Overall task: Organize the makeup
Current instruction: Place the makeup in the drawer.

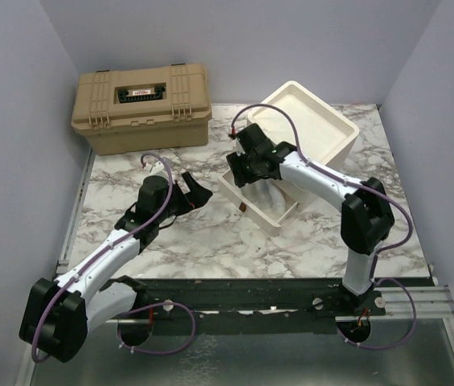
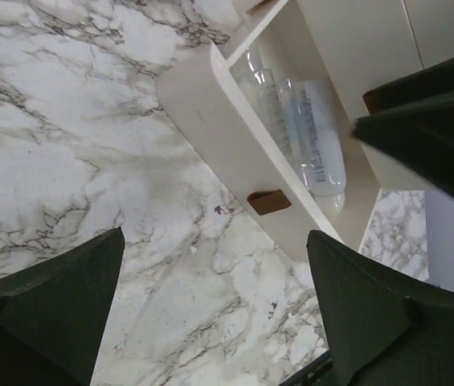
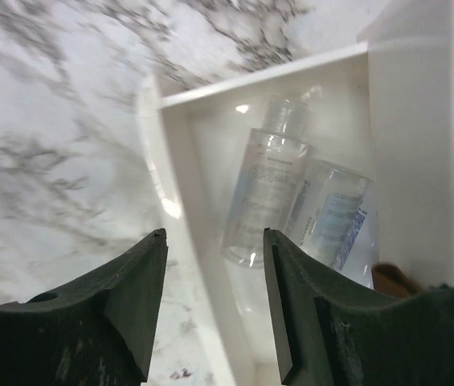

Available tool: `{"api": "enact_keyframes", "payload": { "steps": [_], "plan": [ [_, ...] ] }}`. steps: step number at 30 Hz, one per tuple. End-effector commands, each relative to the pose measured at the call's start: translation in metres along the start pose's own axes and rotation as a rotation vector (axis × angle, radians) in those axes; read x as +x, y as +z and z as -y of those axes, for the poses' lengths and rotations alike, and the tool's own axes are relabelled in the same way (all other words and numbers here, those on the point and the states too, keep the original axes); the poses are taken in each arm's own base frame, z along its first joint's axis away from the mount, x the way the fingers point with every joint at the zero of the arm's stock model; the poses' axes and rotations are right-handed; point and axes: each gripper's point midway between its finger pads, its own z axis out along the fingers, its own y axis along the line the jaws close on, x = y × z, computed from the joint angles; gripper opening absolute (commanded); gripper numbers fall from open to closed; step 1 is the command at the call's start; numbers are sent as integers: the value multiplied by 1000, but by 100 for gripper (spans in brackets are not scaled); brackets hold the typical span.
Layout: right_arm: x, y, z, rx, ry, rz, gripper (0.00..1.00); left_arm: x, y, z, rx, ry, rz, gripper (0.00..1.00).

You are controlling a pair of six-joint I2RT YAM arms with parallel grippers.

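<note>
— While the right hand [image 3: 214, 237] is hovering over the drawer [image 3: 180, 169], is it gripping anything?
— No, it's gaping partway, empty; bottles [image 3: 267, 193] are lying inside. And the left hand [image 2: 214, 237] is hanging spread wide, empty.

The top view looks down from high behind both arm bases, facing the far wall, and takes in the whole marble desk [image 1: 194, 233], the tan toolbox [image 1: 142, 108] and the cream drawer unit [image 1: 315, 121]. The left wrist camera looks steeply down past the left claw [image 2: 214, 237], close to the desk, with the pulled-out drawer [image 2: 210, 121] at its upper right. The right wrist camera, behind the right claw [image 3: 214, 233], hangs nearer, right over that drawer. Both wrist views share its clear bottles [image 2: 315, 137].
</note>
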Motion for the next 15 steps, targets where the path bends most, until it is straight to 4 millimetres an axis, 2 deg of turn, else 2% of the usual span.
{"api": "enact_keyframes", "payload": {
  "steps": [1,2,3,5,8,10,13,15],
  "plan": [
    [-66,-95,-23,-134,22,302,57,-2,6,26,130,8,-25,95],
    [-79,-118,-20,-121,32,381,58,-1,8,29,150,7,-33,94],
    [-83,-126,-11,-73,50,415,58,1,10,31,165,6,-41,94],
    [-97,-158,8,15,82,532,61,6,14,32,179,8,-63,93],
    [-99,-182,41,182,148,628,75,13,19,32,186,3,-80,93],
    [-93,-187,63,288,185,634,81,15,22,40,227,-42,-63,92],
    [-80,-175,80,317,246,545,83,22,28,54,285,-70,-70,91],
    [-74,-165,79,257,267,497,83,29,34,57,285,-53,-90,91]
  ]
}}
